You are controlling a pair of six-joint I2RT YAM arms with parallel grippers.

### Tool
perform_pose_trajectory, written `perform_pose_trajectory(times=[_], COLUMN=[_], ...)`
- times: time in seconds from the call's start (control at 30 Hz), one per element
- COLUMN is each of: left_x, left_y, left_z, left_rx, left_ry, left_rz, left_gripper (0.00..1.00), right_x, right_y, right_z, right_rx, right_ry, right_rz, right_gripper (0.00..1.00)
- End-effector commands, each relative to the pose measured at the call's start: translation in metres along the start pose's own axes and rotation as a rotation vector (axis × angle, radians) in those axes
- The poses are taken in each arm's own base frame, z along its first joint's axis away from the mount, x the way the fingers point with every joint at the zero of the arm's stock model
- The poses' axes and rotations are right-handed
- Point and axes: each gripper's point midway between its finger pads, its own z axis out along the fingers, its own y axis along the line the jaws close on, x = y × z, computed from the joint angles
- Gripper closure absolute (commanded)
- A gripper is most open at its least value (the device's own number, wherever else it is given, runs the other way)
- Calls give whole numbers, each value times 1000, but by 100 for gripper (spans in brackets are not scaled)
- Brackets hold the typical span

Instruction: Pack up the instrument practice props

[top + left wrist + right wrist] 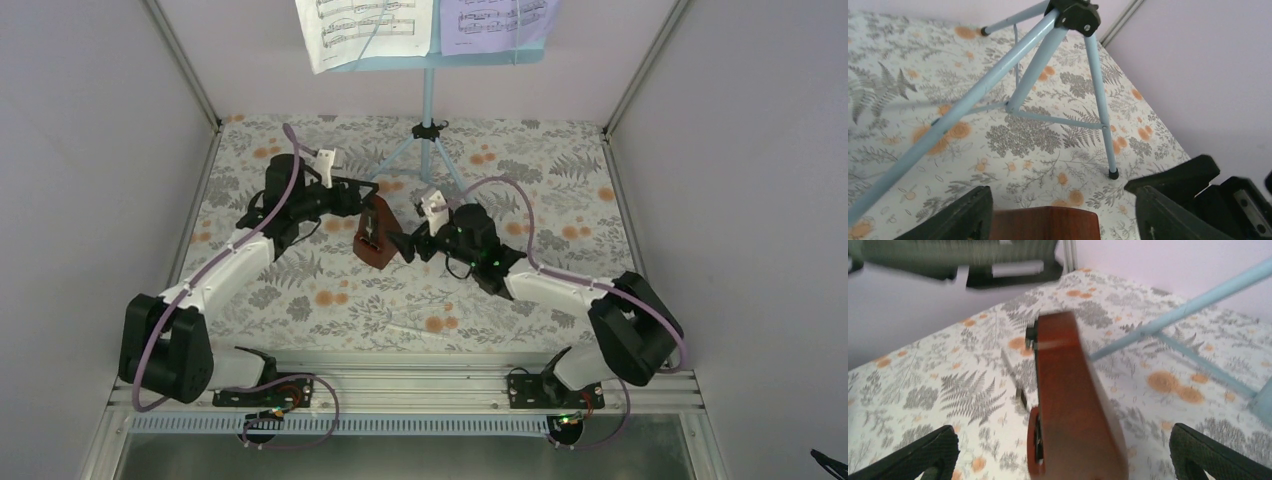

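We are straddling the reddish-brown metronome (pixel 375 236) with left gripper (pixel 1060 212) and right gripper (pixel 1063 452), both spread apart, clamping nothing, on the desk (pixel 300 295).

On one floral-patterned table (pixel 300 290): one light-blue music stand (pixel 428 95); two sheet-music pages, one white page (pixel 365 30) and one lavender page (pixel 500 22); one reddish-brown metronome (pixel 373 238). Two robot arms, left arm (pixel 225 270) and right arm (pixel 560 290); two grippers, left gripper (pixel 1063 215) and right gripper (pixel 1063 455).
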Motion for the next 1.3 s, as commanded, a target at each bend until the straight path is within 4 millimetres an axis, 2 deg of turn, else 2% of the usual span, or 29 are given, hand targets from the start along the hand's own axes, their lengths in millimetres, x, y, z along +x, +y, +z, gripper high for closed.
perform_pose_trajectory(times=[0.0,0.13,0.27,0.37,0.5,0.67,0.8,0.83,0.93,1.27], left_x=[-18,-13,-7,-8,-30,-57,-60,-59,-56,-47], left_y=[-13,-22,-23,-25,-26,-19,-11,-10,-5,7], left_z=[-12,-11,-8,-9,-22,-49,-59,-60,-62,-59], left_rx=[1,50,62,56,-20,-163,-233,-242,-260,-293], left_ry=[-46,0,66,112,67,-51,-81,-80,-84,-78], left_rz=[43,33,19,40,112,186,217,223,232,246], left_gripper=[26,13,6,5,5,3,2,2,2,2], right_x=[26,31,31,24,-1,-19,-26,-15,-12,-10], right_y=[7,0,-11,-8,-9,-18,-23,-24,-23,-17], right_z=[-16,-18,-3,6,17,34,43,51,58,78], right_rx=[-42,-22,1,-25,-28,12,28,24,7,-58], right_ry=[7,-14,11,4,-24,-33,-30,-6,10,45], right_rz=[4,63,107,68,3,-45,-73,-71,-68,-115], right_gripper=[0,0,0,0,1,8,16,17,18,18])
